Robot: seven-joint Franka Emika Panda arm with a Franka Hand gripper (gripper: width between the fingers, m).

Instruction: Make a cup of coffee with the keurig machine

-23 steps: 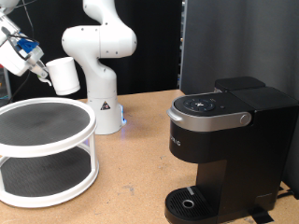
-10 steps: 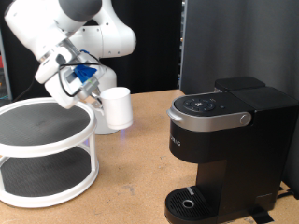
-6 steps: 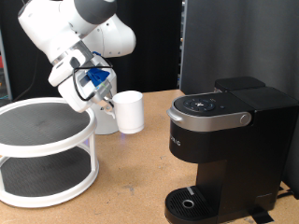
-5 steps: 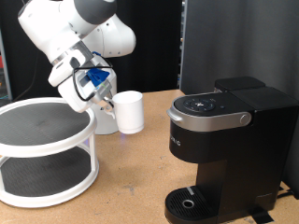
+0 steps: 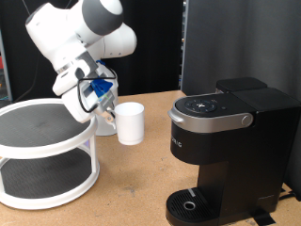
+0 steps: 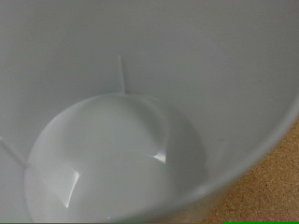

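Observation:
The white cup (image 5: 129,122) hangs in the air, upright, held by its handle side in my gripper (image 5: 109,110), which is shut on it. It is to the left of the keurig machine (image 5: 226,151) in the exterior view and above the wooden table. The machine is black with a silver-grey lid handle (image 5: 218,120) and a round drip tray (image 5: 196,205) at its foot; its lid is down. The wrist view is filled by the cup's empty white inside (image 6: 121,159); my fingers do not show there.
A white two-tier round rack (image 5: 45,151) with dark shelves stands at the exterior view's left. The white arm base (image 5: 106,108) stands behind the cup. A grey panel (image 5: 235,42) rises behind the machine. Cork-like table surface (image 5: 127,193) lies between rack and machine.
The arm has carried the cup from high at the far left, down and to the right, towards the machine. In the last half second it dropped a little lower.

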